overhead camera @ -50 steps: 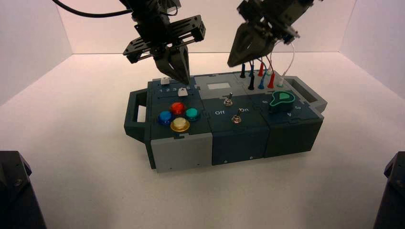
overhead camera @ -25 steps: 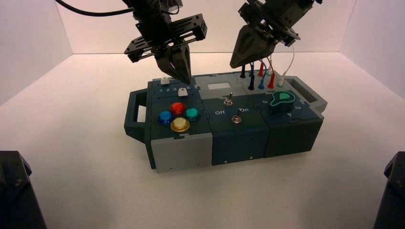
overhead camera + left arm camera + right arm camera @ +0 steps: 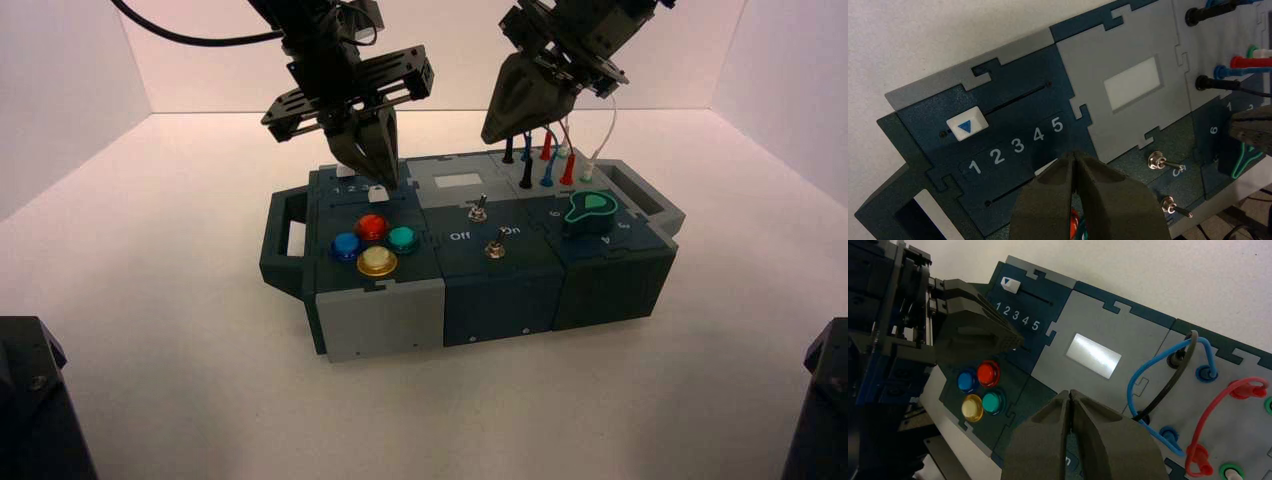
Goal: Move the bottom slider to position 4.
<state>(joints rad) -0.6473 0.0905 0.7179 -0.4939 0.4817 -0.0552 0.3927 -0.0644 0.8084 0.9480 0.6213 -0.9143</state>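
Warm even light, soft shadows, blurred near claws.

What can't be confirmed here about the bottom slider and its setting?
- Left wrist view: the shut left gripper covers most of the bottom slider, so its setting is unreadable.
- High view: numerals too small.
- Right wrist view: the left gripper hides the slider; the right gripper hovers shut.

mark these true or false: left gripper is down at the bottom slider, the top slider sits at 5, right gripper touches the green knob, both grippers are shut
1. The left gripper is down at the bottom slider. True.
2. The top slider sits at 5. False: it sits at the 1 end of its track.
3. The right gripper touches the green knob. False: it hangs above the wires, clear of the knob.
4. Both grippers are shut. True.
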